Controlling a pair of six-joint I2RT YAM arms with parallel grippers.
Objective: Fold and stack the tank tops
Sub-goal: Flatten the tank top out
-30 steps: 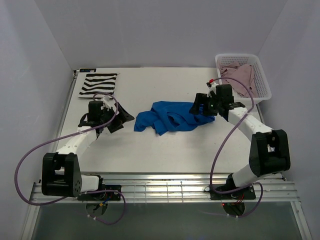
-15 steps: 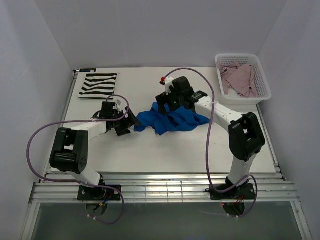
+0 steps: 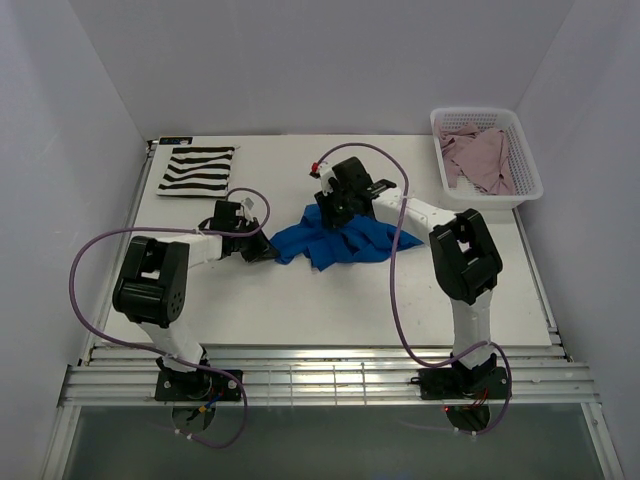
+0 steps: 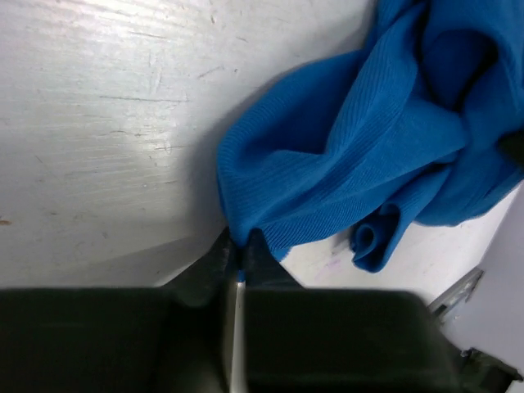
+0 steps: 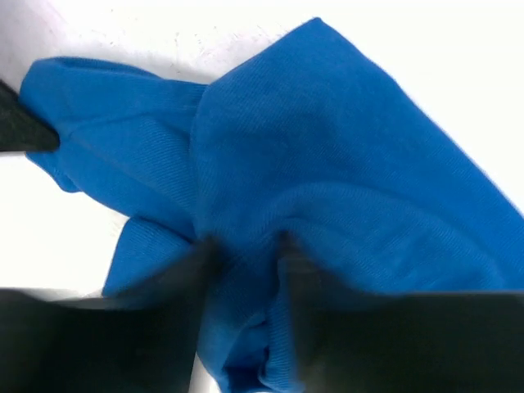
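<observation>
Left hand point(image 4: 237, 260) on blue tank top point(image 4: 360, 139)

No writing to read anywhere at this moment. The striped tank top point(image 3: 198, 168) shows only its black-and-white bands, no lettering. The blue tank top point(image 3: 340, 240) is plain ribbed cloth in both wrist views, with no tag or print facing the cameras. One candidate: a small dark strip point(image 3: 175, 139) at the far left corner of the desk point(image 3: 300, 295) could be a label, but it is far too small to make out.
</observation>
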